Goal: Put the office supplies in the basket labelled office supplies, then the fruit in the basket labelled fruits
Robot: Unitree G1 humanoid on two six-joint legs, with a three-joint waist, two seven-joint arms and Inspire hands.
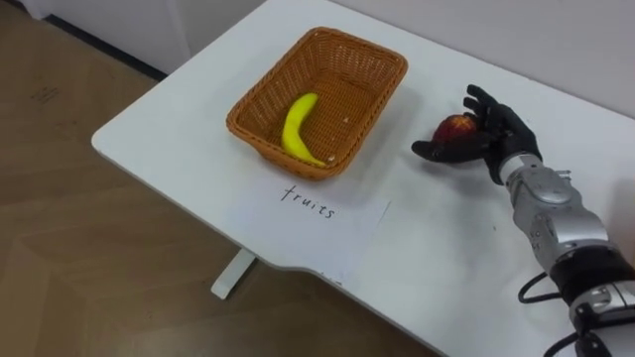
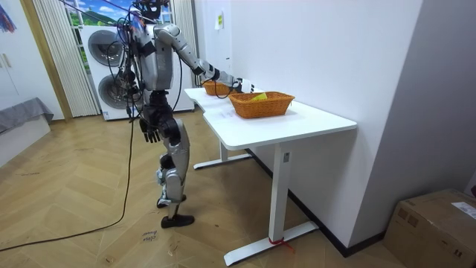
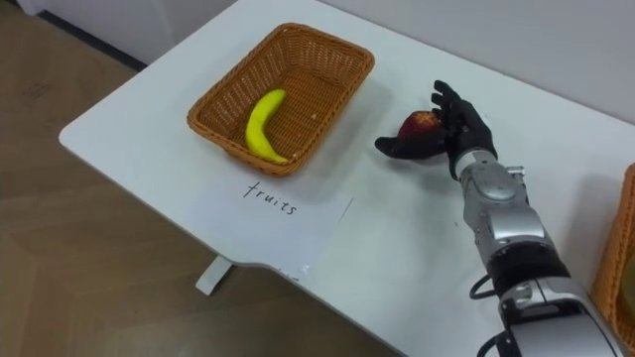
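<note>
One red apple (image 1: pixel 456 128) is between the open fingers and thumb of our right hand (image 1: pixel 506 134), not yet gripped, to the right of the wicker basket (image 1: pixel 268 149) and a little apart from its rim. Whether the apple is clear of the white table (image 1: pixel 179 149) we cannot tell. Inside the wicker basket a banana (image 1: pixel 296 127) lies toward its left wall, and just in front of the basket a handwritten paper label (image 1: pixel 337 223) lies flat. Farther right of the basket, past our forearm, the edge of a second wicker basket (image 3: pixel 620 260) shows. Our left hand (image 2: pixel 151 131) hangs at our side, away from the basket. We judge the fruit half sorted: the banana is in, and the apple has yet to be carried over and let go.
</note>
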